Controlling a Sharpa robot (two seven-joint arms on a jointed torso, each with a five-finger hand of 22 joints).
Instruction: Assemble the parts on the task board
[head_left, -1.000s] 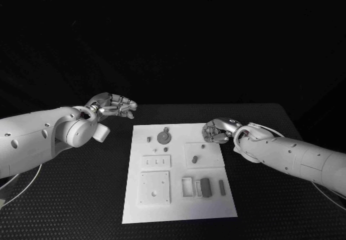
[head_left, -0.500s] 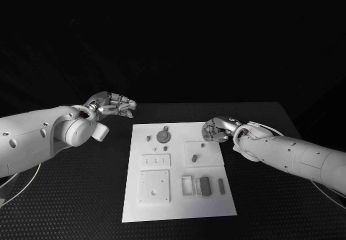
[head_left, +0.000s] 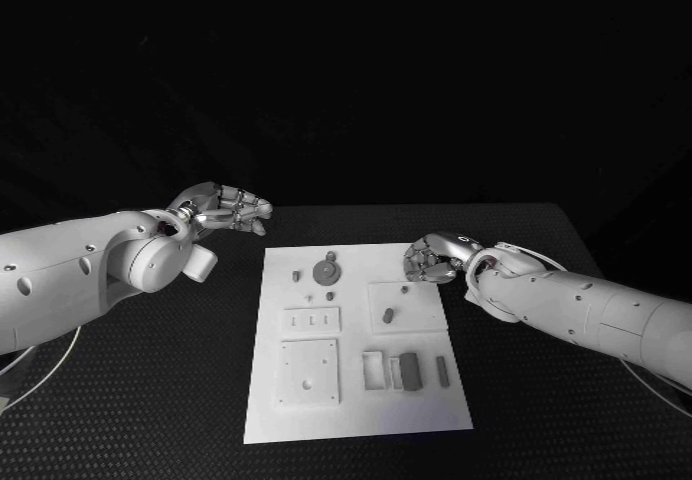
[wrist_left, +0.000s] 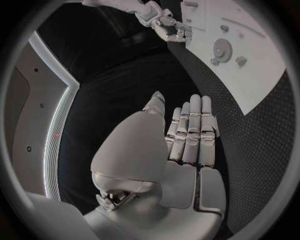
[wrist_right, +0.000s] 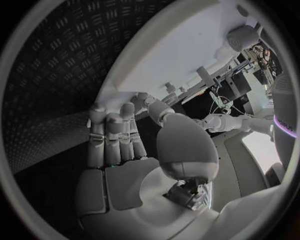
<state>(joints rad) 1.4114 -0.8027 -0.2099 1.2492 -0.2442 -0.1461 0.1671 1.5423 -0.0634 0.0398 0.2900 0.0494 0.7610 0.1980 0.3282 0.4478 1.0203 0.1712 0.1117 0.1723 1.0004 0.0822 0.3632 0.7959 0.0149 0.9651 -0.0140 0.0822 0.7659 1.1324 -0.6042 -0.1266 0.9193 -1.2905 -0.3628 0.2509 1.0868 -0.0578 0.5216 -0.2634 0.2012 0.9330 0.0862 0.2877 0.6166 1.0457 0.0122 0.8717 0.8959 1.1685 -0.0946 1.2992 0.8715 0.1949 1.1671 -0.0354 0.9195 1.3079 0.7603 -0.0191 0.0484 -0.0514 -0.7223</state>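
Probably handling light, stiff and slippery: small parts (head_left: 389, 317) lying on the task board (head_left: 361, 410) mid-desk, best pinched at their sides; left hand (head_left: 228, 210) and right hand (head_left: 433, 259) hovering, fingers curled, holding nothing.

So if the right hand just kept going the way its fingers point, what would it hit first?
Most likely the task board: the right hand hangs at its far right corner, fingers curled down toward the white surface. Its height above the board is unclear.

A flat white rectangular task board (head_left: 361, 400) bearing small grey parts (head_left: 410, 372) is seen on a black table (head_left: 144, 400) patterned with raised tread marks.
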